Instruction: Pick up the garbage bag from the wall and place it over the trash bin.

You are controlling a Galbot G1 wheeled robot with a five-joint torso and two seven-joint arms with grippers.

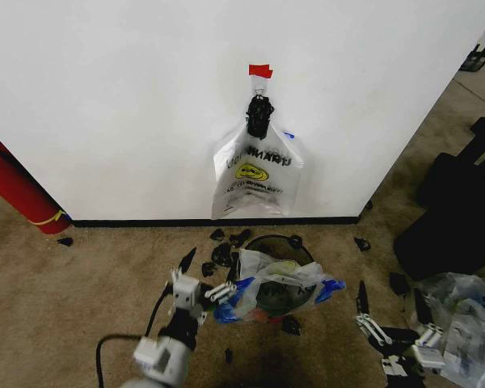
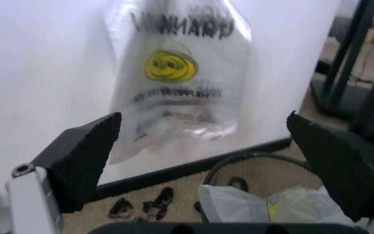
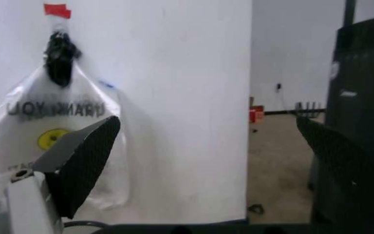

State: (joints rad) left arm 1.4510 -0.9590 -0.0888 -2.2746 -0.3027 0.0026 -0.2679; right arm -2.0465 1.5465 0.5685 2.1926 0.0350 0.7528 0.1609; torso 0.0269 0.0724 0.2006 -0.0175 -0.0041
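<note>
The garbage bag [image 1: 257,174], white with a yellow smiley and black lettering, hangs on the wall [image 1: 113,105] from a black clip under a red tape tab [image 1: 260,70]. Below it on the carpet stands the black trash bin [image 1: 291,242], with a crumpled white and blue plastic bag [image 1: 275,287] in its mouth. My left gripper [image 1: 208,273] is open, raised in front of the wall, about level with the hanging bag's lower part. In the left wrist view it [image 2: 203,122] faces the garbage bag [image 2: 180,83] and the bin rim [image 2: 252,158]. My right gripper [image 1: 390,293] is open, right of the bin.
A red fire extinguisher [image 1: 16,190] leans at the wall's left end. Clear plastic bags [image 1: 461,323] lie at the right, with black equipment [image 1: 457,214] behind them. Small black scraps [image 1: 226,238] litter the carpet near the baseboard and around the bin.
</note>
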